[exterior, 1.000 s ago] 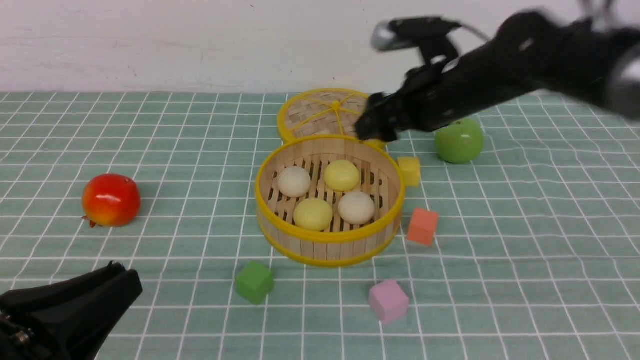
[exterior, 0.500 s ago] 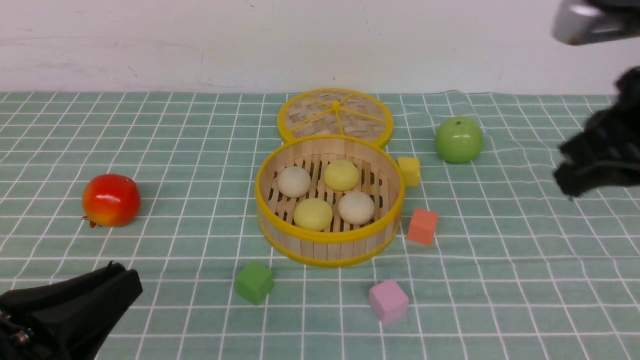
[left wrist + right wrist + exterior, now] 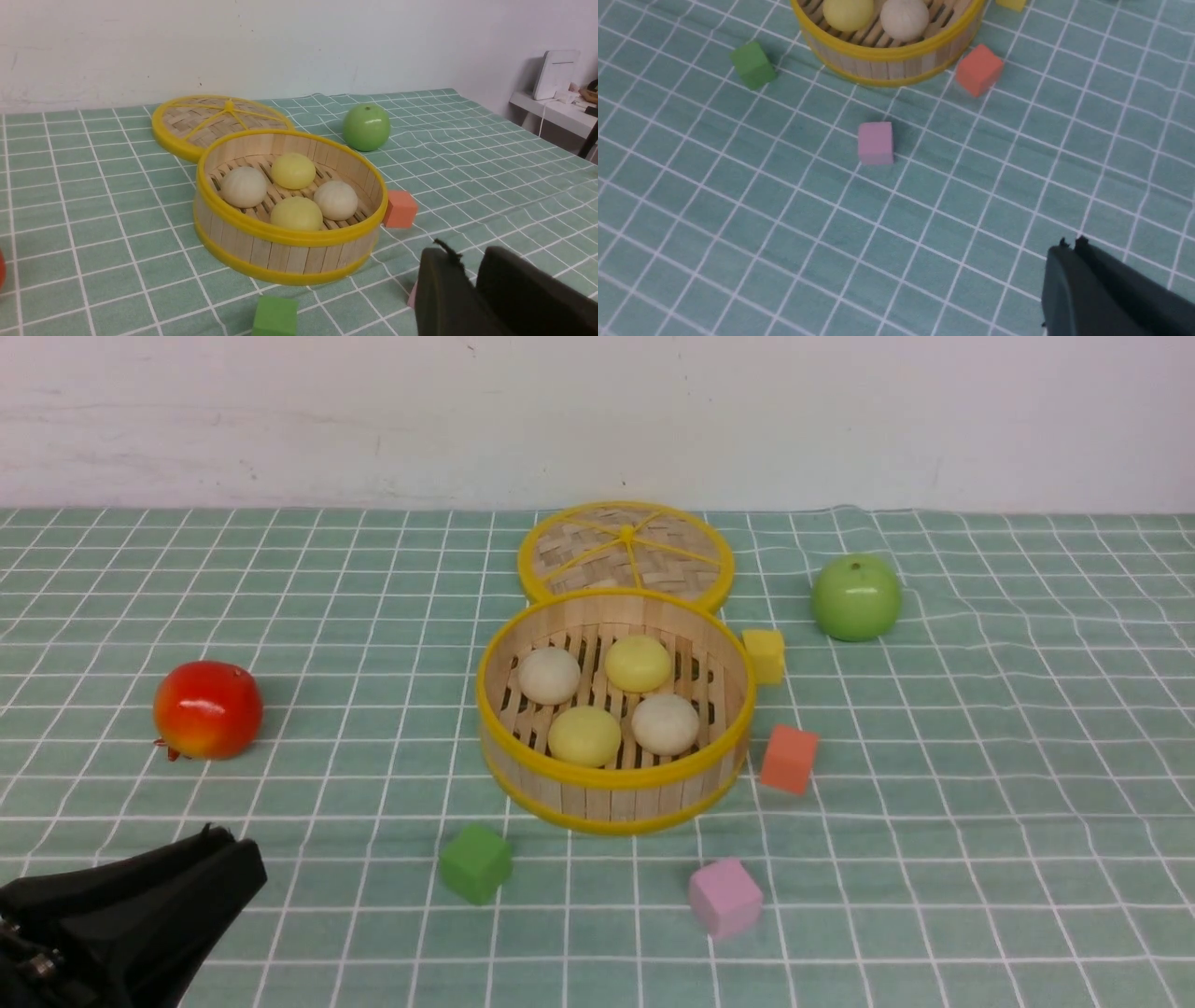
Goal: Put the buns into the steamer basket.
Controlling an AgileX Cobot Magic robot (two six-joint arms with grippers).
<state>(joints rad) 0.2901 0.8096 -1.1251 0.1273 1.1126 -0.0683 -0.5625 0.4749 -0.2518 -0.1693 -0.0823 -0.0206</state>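
Observation:
The steamer basket [image 3: 609, 800] stands mid-table on the green checked cloth. Inside it lie the buns: two off-white ones [image 3: 549, 675] [image 3: 665, 723] and two pale yellow ones [image 3: 638, 663] [image 3: 584, 735]. My left gripper [image 3: 229, 859] hovers well above the table at the near left corner, well short of the basket. In the left wrist view its fingers [image 3: 441, 280] stand a narrow gap apart with nothing between them. My right gripper [image 3: 1071, 242] is out of the front view. In the right wrist view it hovers over bare cloth, near side of the basket [image 3: 887, 63], jaws pressed together and empty.
The flat woven lid [image 3: 625, 546] lies just behind the basket. A green apple [image 3: 856, 597] sits at the back right, a red fruit [image 3: 206, 709] at the left. Yellow [image 3: 765, 655], orange [image 3: 790, 759], green [image 3: 475, 863] and pink [image 3: 725, 897] cubes ring the basket.
My right arm has swung from above the lid off to the right and left the front view. The buns, the basket and the left arm have not moved.

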